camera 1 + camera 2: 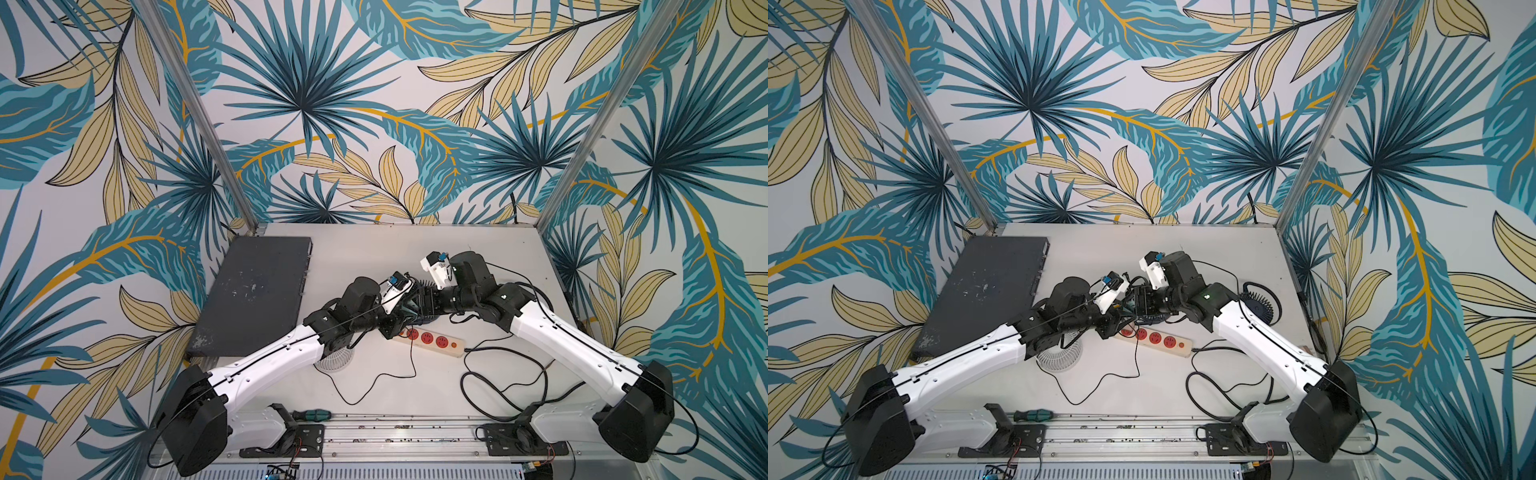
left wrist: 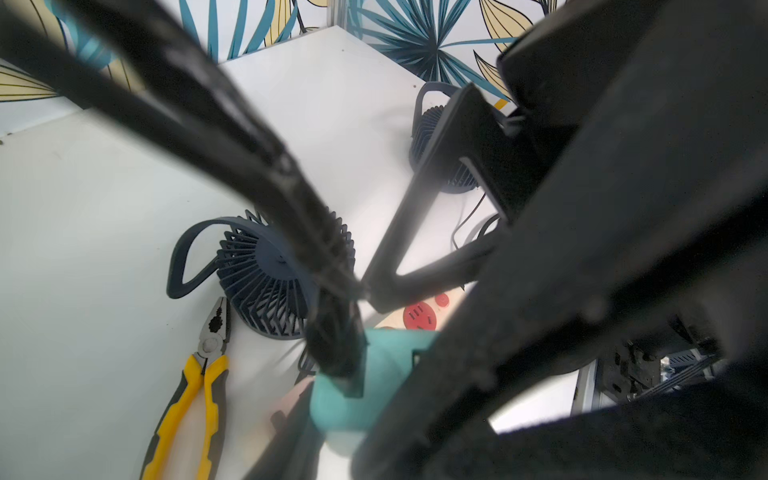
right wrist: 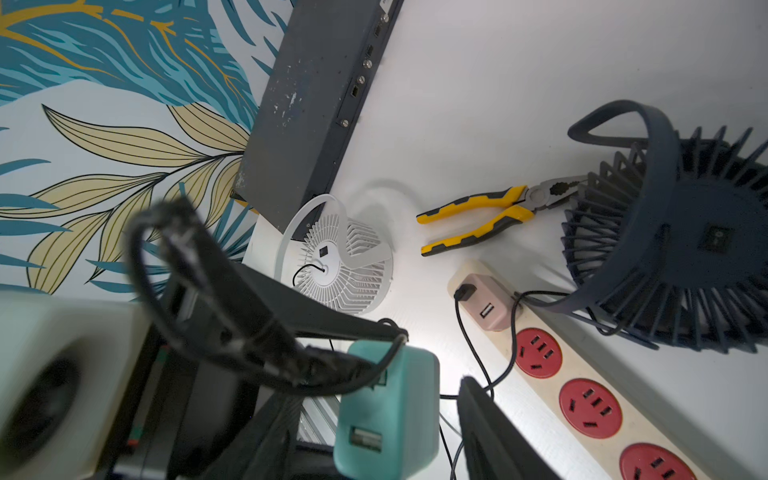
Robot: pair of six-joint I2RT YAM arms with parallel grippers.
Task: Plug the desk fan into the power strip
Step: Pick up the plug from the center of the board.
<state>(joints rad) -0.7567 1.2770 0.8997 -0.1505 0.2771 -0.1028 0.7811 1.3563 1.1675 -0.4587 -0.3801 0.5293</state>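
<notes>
Screwdriver [image 1: 311, 414] lies idle at the bench [image 1: 374, 257] front; beyond it the power strip [image 1: 434, 340] rests flat with three red sockets [image 3: 590, 409] free; just behind, left claw [image 2: 374, 361] is clenched on a teal adapter [image 2: 349, 407], right claw [image 3: 376, 395] released astride it: judged step is a mid-air handover, next requiring the right claw to close on the adapter and the left to let go.

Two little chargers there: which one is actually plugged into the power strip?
The pink charger, seated in the power strip's end socket. The teal charger is up off the strip, in no socket.
</notes>
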